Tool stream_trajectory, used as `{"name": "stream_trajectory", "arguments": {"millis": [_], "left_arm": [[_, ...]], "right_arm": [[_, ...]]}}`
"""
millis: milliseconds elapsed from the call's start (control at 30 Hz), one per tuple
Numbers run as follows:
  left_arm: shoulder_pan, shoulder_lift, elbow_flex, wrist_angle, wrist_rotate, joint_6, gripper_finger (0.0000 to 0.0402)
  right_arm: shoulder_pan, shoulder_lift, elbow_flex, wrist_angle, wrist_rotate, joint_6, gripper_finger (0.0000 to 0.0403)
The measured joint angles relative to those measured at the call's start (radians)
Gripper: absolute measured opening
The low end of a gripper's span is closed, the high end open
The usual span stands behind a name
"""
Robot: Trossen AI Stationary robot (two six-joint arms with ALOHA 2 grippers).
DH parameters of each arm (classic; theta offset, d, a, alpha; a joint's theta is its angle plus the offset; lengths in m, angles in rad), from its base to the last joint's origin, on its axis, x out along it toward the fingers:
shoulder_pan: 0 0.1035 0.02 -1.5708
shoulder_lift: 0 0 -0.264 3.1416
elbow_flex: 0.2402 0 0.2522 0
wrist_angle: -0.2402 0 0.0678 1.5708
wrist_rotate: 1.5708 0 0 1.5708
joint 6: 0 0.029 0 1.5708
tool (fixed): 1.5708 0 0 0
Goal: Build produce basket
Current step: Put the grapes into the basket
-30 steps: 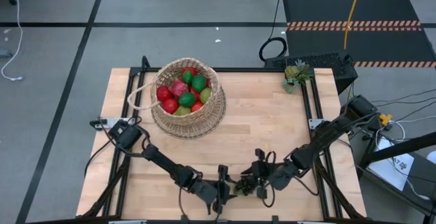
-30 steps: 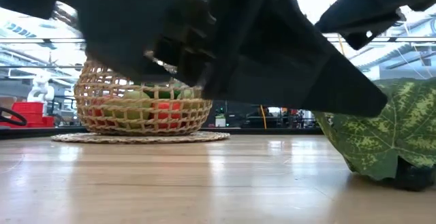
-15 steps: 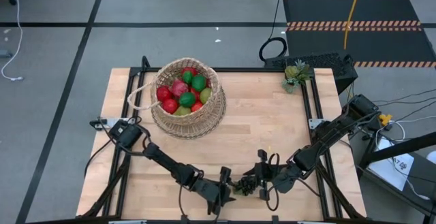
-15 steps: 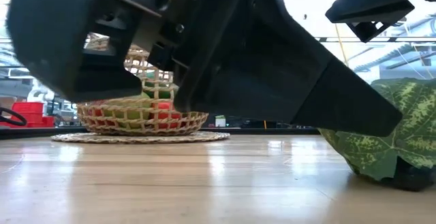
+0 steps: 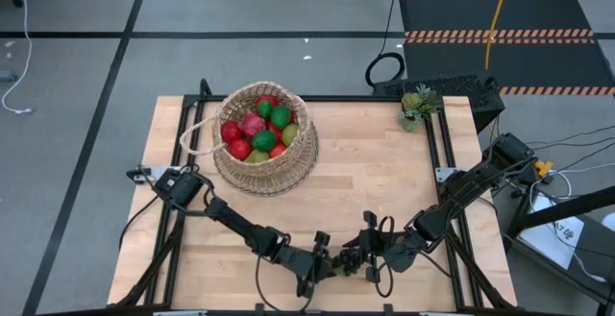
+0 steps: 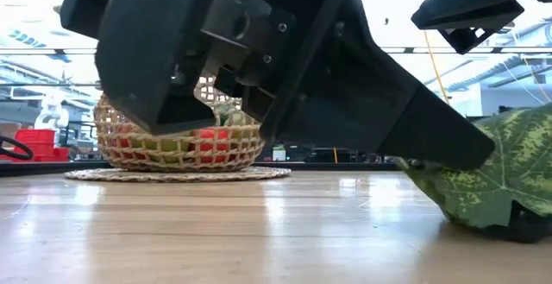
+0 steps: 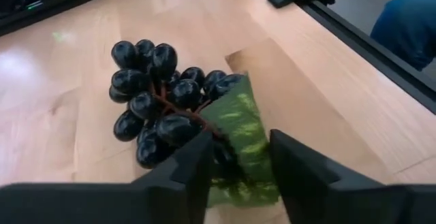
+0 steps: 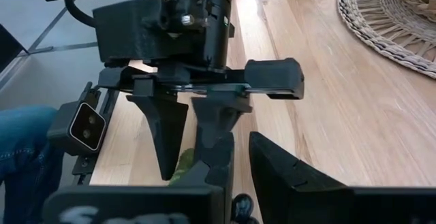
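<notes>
While your two arms meet at the near edge of the counter (image 5: 384, 182), look at the left end effector (image 7: 237, 157): its fingers (image 7: 187, 169) stand partly apart on either side of the green leaf (image 7: 238, 132) of the dark grape bunch (image 7: 160, 98), which lies on the wood. You cannot tell whether the pads are pressing the leaf or only flanking it. Your right end effector (image 5: 368, 252) sits just beside the left one, facing it, with its fingers nearly together and nothing visibly between them. The basket (image 5: 264, 138) stands well apart toward the far left of the counter, with red, green and yellow-green produce (image 5: 258, 129) inside. A small potted plant (image 5: 415, 105) sits at the far right corner
</notes>
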Motion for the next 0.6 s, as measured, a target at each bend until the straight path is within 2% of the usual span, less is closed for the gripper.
{"name": "stream_trajectory", "arguments": {"millis": [267,600], "left_arm": [[0.005,-0.006,0.0,-0.01,0.005,0.107,0.0012],[0.05,-0.16,-0.001,-0.274,-0.027,0.225,0.001]], "right_arm": [[0.002,0.0,0.0,-0.001,-0.002,0.0,0.004],[0.013,0.0,0.0,-0.001,-0.003,-0.003,0.004]]}}
